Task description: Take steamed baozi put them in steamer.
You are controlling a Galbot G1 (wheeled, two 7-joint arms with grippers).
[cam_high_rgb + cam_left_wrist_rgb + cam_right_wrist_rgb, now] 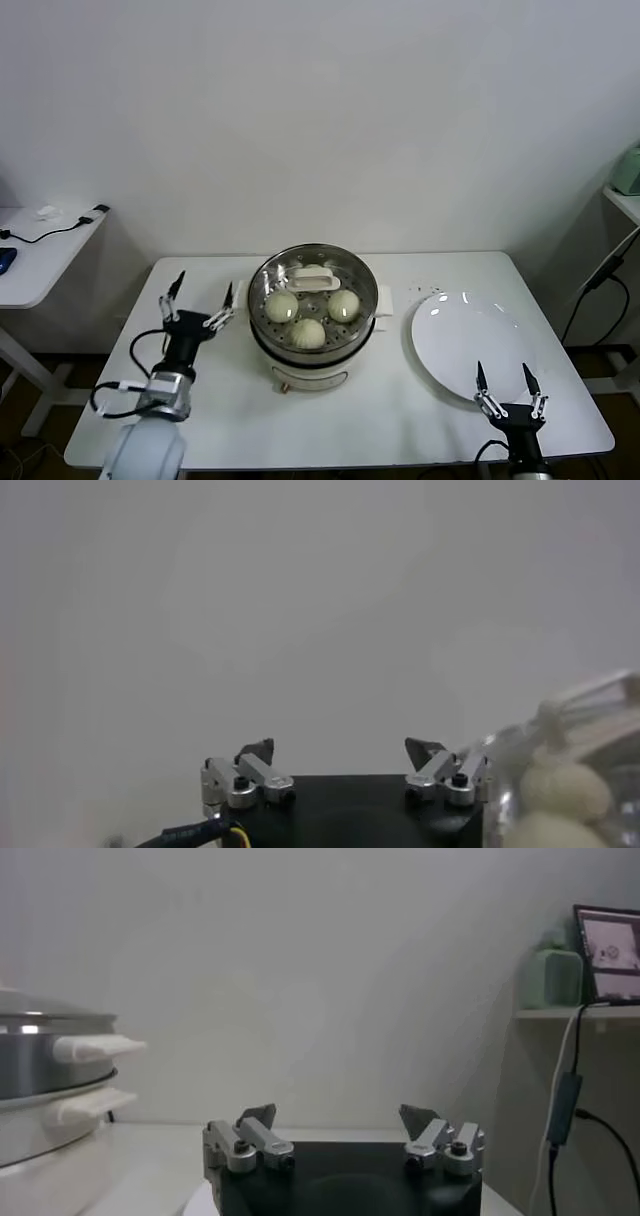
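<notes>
Left gripper (201, 294) released, fingers spread, nothing held, hovering just beside left side of round shiny stainless-steel steamer (313, 345) on cream-white base. Right gripper (507, 383) also spread wide, empty, over near edge of flat white round plate (455, 325). 3 smooth cream-white baozi (308, 333) visible inside steamer, sitting on perforated tray. All on white table (400, 420).

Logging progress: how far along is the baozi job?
Three baozi clearly sit in the steamer; a fourth can't be confirmed. The plate is bare. Nothing in hand: left gripper open beside the steamer, right gripper open over the plate's near edge. Loading looks nearly or fully finished.
</notes>
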